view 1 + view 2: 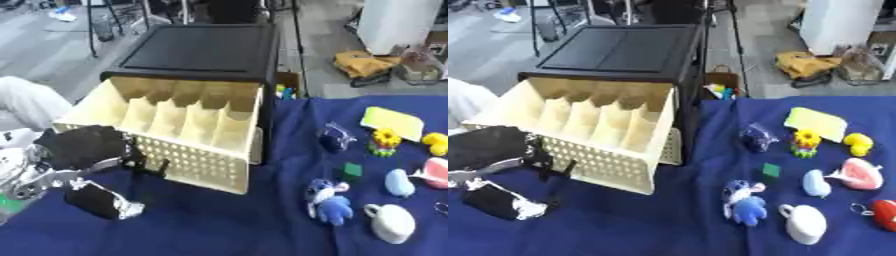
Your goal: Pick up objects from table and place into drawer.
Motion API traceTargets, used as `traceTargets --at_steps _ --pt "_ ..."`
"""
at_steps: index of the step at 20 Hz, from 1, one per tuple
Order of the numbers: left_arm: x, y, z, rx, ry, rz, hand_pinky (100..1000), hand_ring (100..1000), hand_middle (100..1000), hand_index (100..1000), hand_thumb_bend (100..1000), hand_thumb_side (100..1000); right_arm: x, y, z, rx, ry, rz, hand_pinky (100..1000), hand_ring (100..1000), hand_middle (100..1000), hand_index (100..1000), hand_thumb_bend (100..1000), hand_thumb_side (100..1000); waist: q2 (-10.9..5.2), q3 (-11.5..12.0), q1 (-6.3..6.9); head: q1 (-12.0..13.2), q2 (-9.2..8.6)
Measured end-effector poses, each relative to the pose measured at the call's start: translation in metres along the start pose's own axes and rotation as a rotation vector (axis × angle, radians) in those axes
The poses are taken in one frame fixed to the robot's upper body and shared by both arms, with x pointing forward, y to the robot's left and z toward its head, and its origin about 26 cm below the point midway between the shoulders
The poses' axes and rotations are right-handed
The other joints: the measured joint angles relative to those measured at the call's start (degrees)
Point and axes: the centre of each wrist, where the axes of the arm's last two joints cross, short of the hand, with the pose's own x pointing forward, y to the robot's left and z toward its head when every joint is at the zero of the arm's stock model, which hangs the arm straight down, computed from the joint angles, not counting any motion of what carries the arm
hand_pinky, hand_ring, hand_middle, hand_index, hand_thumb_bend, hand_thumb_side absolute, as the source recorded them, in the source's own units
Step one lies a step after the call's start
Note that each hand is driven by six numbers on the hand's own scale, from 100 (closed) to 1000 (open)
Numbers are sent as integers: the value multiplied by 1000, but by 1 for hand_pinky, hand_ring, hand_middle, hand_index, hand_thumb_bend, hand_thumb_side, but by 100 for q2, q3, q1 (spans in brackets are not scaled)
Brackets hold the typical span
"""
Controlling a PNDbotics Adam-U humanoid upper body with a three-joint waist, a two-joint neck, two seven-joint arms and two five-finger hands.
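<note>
In the left eye view, the cream drawer [188, 135] is pulled out of the black cabinet [197, 50] and hangs open over the blue bench [227, 225]. The left hand [83, 147] sits by the drawer's front left corner. It is a dark lump here, so I cannot tell if its fingers are apart or curled. It does not look like it holds a toy. The right hand does not show at all.

In the right eye view, the toys lie well apart from the drawer, on the right side of the bench. There is a blue plush toy [744, 202], a white cup [805, 223], a small green cube [772, 170], a yellow duck [857, 144], a flower toy [804, 142] and a pink thing [857, 175].

I think no toy has been picked yet. The blue plush toy is nearest the drawer, so it looks like a good first choice. Come down over it, close round its middle, lift it clear of the drawer wall, then let go inside.
</note>
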Motion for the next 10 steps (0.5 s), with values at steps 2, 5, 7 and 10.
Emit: traceTargets --at_steps 2,5,7,10 --pt "0 -2 0 -10 0 -4 100 133 154 434 390 707 0 0 0 -1 0 0 743 819 682 725 239 960 -1 -1 -2 0 -1" --pt "1 -3 0 -18 -5 -9 100 132 153 434 386 712 0 0 0 -2 -1 0 743 819 682 725 238 961 -4 -1 -5 2 -1" --pt "1 -3 0 -17 -7 -11 100 131 152 433 386 714 0 0 0 -3 -1 0 743 819 682 725 238 961 -5 -1 -6 3 -1" --pt "1 -3 0 -12 -11 -13 100 131 153 433 385 713 0 0 0 -3 -1 0 743 819 682 725 238 963 -5 6 -7 4 -1"
